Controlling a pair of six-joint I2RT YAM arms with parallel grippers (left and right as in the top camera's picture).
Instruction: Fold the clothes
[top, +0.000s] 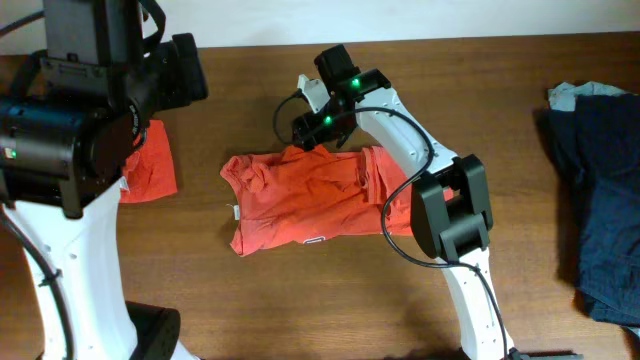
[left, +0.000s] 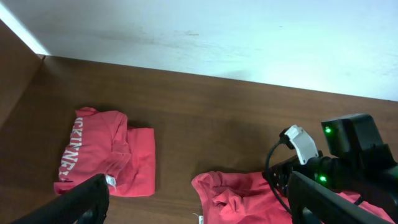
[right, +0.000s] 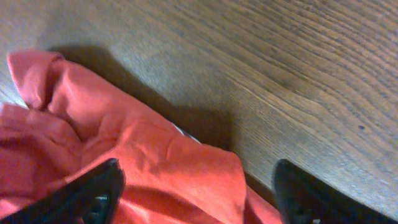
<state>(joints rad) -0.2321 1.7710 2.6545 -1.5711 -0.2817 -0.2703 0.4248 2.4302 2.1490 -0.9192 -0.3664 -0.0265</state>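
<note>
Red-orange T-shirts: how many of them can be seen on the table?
2. A folded T-shirt lies at the left side of the table; a rumpled T-shirt lies in the middle, at the right gripper. The dark blue clothes at the right edge may hide more.

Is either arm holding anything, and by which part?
Nothing is held: the right pincer stands open over the far edge of the T-shirt; the left pincer is open, empty.

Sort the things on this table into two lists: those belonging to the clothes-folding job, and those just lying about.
Belonging to the job:
crumpled red-orange T-shirt, mid-table
folded red-orange T-shirt, far left
right gripper, open over the crumpled shirt's edge

Lying about:
dark navy cloth pile, far right
light blue cloth at its top
</note>
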